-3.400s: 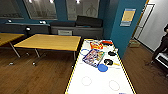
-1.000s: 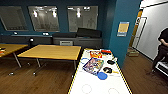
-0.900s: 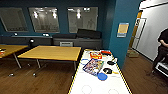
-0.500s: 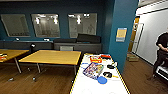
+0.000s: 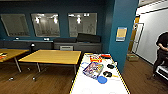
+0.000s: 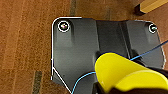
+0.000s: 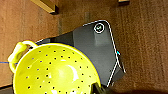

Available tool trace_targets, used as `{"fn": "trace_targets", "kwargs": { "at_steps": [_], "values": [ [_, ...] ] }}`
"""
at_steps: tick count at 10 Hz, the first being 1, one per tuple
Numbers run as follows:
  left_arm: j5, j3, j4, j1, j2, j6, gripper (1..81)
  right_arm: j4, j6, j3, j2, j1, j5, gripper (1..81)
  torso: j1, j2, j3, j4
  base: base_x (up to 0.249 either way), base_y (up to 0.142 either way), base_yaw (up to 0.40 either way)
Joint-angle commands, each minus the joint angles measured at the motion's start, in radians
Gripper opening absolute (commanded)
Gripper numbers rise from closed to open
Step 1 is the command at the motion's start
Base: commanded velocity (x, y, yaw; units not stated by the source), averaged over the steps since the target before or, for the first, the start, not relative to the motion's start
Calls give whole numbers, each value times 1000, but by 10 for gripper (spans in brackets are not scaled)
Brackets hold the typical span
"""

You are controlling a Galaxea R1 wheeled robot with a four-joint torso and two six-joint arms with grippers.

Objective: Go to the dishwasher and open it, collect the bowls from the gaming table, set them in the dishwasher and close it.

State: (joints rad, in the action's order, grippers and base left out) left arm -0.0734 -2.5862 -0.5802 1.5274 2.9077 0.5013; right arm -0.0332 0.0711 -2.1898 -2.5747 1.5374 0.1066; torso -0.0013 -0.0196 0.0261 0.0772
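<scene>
Backing off, the camera is showing the gaming table (image 5: pixel 100 82) receding ahead; a yellow bowl (image 6: pixel 130 72) and a yellow colander (image 7: pixel 55 70) are riding at the wrists, gripper grip unclear

**Yellow strainer bowl over a wooden floor**

A bright yellow-green bowl (image 7: pixel 53 71) pierced with many small holes took up much of the right wrist view, its hollow side facing the camera. A looped handle (image 7: pixel 17 51) of the same colour stuck out from its rim. Behind the bowl lay the robot's dark plate (image 7: pixel 100 53), with one round fitting (image 7: pixel 99 27) near a corner. Beyond that stretched a reddish-brown wooden floor (image 7: pixel 140 45) of narrow boards. Two pale wooden furniture legs with dark feet (image 7: pixel 47 6) stood on the floor at the far edge of the view, well apart from each other. A dark gripper fingertip could be made out at the bowl's rim.
</scene>
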Motion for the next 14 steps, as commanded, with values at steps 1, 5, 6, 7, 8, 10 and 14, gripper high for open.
{"fn": "trace_targets", "kwargs": {
  "at_steps": [1, 5, 6, 7, 8, 10, 14],
  "values": [
    [64, 1, -9, -48, 3, 10, 10, 15, -4, 16, 32, -49, -48, 10, 1, 0, -2, 0, 0, 0, 0],
    [64, 1, -7, -48, 13, 10, 10, 16, -4, -14, 5, -53, -50, 10, 1, 0, 27, 0, 0, 0, 0],
    [64, 1, -7, -48, 16, 10, 10, 18, -4, -27, -3, -53, -50, 10, 1, 0, 27, 0, 0, 0, 0],
    [64, -3, -6, -48, 24, 10, 10, 22, -5, -60, -29, -55, -51, 10, 1, 0, 27, 0, 0, 0, 0],
    [64, -28, -6, -48, 35, 10, 10, 38, -5, -92, -52, -56, -59, 10, 1, 0, 27, 0, 0, 0, 0],
    [66, -101, -6, -48, 76, 11, 10, 49, -5, -163, -96, -61, -73, 10, 1, 0, 27, 0, 0, 0, 0],
    [66, -134, -4, -48, 102, 13, 10, 61, -5, -274, -178, -61, -91, 10, 1, 0, 27, 0, 0, 0, 0]
  ]
}}
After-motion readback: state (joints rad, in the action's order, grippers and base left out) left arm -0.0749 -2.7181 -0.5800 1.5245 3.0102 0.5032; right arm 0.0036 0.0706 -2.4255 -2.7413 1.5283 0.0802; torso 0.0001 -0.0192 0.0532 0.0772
